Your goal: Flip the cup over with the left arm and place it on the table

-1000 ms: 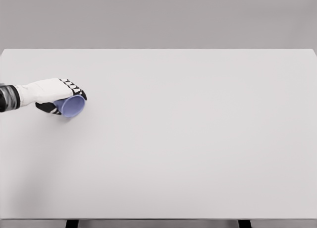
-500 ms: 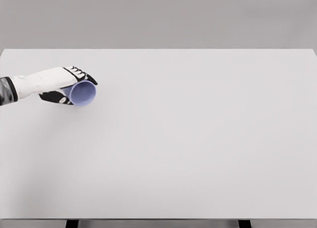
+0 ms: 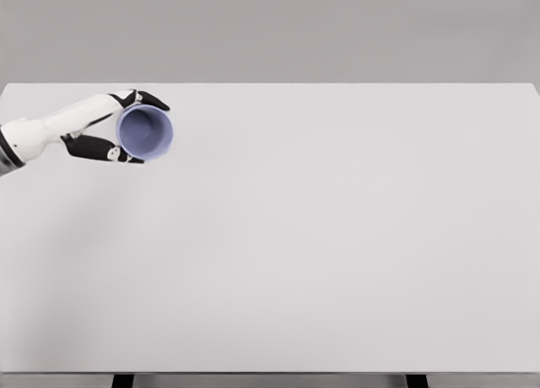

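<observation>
Head view gives you the small pale-blue plastic cup [image 3: 145, 132] at the far left of the table, its round open mouth turned almost straight toward the camera, so its long axis runs from the hand out toward you and upward rather than standing vertical. You have it clasped in the left hand [image 3: 108, 128], whose white arm comes in from the left edge; dark fingers [image 3: 150, 99] wrap over the far side of the rim and others curl beneath the near side, so the cup sits at the hand's right end. Whether the cup touches the tabletop cannot be told; it looks lifted. The flip seems partway, with the mouth still to be brought fully upward. Around it the wide white table [image 3: 337, 253] offers bare surface to the right and nearer, before a plain grey wall [image 3: 337, 29]. No right hand shows.
</observation>
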`<state>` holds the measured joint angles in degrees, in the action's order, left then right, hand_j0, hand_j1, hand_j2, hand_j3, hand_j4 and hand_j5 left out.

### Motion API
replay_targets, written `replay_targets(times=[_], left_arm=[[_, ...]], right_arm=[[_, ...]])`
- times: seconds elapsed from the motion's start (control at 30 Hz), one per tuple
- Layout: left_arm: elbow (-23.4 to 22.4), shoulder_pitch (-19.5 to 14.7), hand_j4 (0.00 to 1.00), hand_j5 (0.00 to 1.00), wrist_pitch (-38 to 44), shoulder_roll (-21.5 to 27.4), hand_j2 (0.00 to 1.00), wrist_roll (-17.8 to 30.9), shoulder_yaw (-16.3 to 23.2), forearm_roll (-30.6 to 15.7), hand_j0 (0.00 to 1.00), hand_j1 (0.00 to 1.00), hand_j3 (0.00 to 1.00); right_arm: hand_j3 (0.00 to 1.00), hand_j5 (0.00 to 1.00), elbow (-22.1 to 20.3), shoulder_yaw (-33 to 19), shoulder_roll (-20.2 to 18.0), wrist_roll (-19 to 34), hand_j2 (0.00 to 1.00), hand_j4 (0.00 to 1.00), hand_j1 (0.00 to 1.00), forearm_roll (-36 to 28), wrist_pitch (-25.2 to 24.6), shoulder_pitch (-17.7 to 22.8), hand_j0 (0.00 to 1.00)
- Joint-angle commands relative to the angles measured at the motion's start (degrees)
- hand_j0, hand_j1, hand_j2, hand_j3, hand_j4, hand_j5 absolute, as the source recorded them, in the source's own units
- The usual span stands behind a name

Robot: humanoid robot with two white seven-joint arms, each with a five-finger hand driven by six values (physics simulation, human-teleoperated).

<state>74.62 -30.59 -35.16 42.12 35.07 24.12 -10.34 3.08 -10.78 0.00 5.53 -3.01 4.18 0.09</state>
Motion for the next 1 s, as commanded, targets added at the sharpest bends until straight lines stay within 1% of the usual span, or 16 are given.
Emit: replay_targets(times=[0.0, 0.03, 0.07, 0.13, 0.17, 0.23, 0.27, 0.43, 0.53, 0.67, 0.73, 0.8, 0.9, 0.97], left_arm=[[0.0, 0.0, 0.56, 0.56, 0.4, 0.1, 0.56, -0.1, 0.1, -4.6, 0.56, 0.56, 0.56], [0.0, 0.0, 0.56, 0.56, 0.4, -0.1, 0.56, -0.1, 0.0, -5.0, 0.56, 0.56, 0.56], [0.0, 0.9, 0.57, 0.57, 0.4, -0.1, 0.57, -0.1, -0.1, -5.5, 0.57, 0.57, 0.57], [-0.1, 1.1, 0.57, 0.57, 0.5, -0.2, 0.57, -0.1, 0.0, -7.4, 0.57, 0.57, 0.57], [-0.9, 1.2, 0.57, 0.57, 0.5, -0.2, 0.57, -0.1, 0.0, -8.6, 0.57, 0.57, 0.57], [-1.0, 3.0, 0.57, 0.57, 0.5, 0.1, 0.57, -0.1, 0.0, -11.2, 0.57, 0.57, 0.57], [-1.0, 3.3, 0.57, 0.57, 0.5, 0.1, 0.57, -0.1, 0.0, -12.5, 0.57, 0.57, 0.57], [-0.8, 4.5, 0.57, 0.57, 5.6, 0.1, 0.57, -0.1, 0.1, -18.0, 0.57, 0.57, 0.57], [-0.8, 4.7, 0.57, 0.57, 9.1, 0.0, 0.57, -0.1, 0.8, -20.0, 0.57, 0.57, 0.57], [-0.8, 6.2, 0.58, 0.58, 10.1, 0.0, 0.58, -0.1, 0.9, -22.5, 0.58, 0.58, 0.58], [-0.8, 7.3, 0.58, 0.58, 11.3, 0.0, 0.58, -0.1, 1.0, -22.7, 0.58, 0.58, 0.58], [-0.7, 8.2, 0.58, 0.58, 11.7, 0.1, 0.58, -0.1, 1.7, -24.5, 0.58, 0.58, 0.58], [-0.6, 8.7, 0.58, 0.58, 11.8, 0.1, 0.58, -0.1, 2.8, -25.9, 0.58, 0.58, 0.58], [-0.2, 8.7, 0.58, 0.58, 14.5, 0.2, 0.58, -0.1, 3.5, -28.0, 0.58, 0.58, 0.58]], right_arm=[[1.0, 1.0, 0.0, 0.0, 0.0, 0.0, 1.0, 1.0, 1.0, 0.0, -0.1, 0.0, 1.0], [1.0, 1.0, 0.0, 0.0, 0.0, 0.0, 1.0, 1.0, 1.0, 0.0, 0.0, 0.0, 1.0], [1.0, 1.0, 0.0, 0.0, 0.0, 0.0, 1.0, 1.0, 1.0, 0.0, 0.0, 0.0, 1.0], [1.0, 1.0, 0.0, 0.0, 0.0, 0.0, 1.0, 1.0, 1.0, 0.0, 0.0, 0.0, 1.0], [1.0, 1.0, 0.0, 0.1, 0.0, 0.0, 1.0, 1.0, 1.0, 0.0, -0.1, 0.0, 1.0], [1.0, 1.0, 0.0, 0.0, 0.0, 0.0, 1.0, 1.0, 1.0, 0.0, 0.0, 0.0, 1.0], [1.0, 1.0, 0.0, 0.0, 0.0, 0.0, 1.0, 1.0, 1.0, 0.0, -0.1, 0.0, 1.0], [1.0, 1.0, 0.0, 0.1, 0.0, 0.0, 1.0, 1.0, 1.0, 0.0, 0.0, 0.0, 1.0], [1.0, 1.0, 0.0, 0.1, 0.0, 0.0, 1.0, 1.0, 1.0, -0.1, 0.0, 0.0, 1.0], [1.0, 1.0, 0.0, 0.1, 0.0, 0.0, 1.0, 1.0, 1.0, 0.0, 0.0, 0.0, 1.0], [1.0, 1.0, 0.0, 0.0, 0.0, 0.0, 1.0, 1.0, 1.0, -0.1, 0.0, 0.0, 1.0], [1.0, 1.0, 0.0, 0.0, 0.0, 0.0, 1.0, 1.0, 1.0, -0.1, 0.0, 0.0, 1.0], [1.0, 1.0, 0.0, 0.0, 0.0, 0.0, 1.0, 1.0, 1.0, 0.0, 0.0, 0.0, 1.0], [1.0, 1.0, 0.0, 0.1, 0.0, 0.0, 1.0, 1.0, 1.0, 0.0, 0.0, 0.0, 1.0]])
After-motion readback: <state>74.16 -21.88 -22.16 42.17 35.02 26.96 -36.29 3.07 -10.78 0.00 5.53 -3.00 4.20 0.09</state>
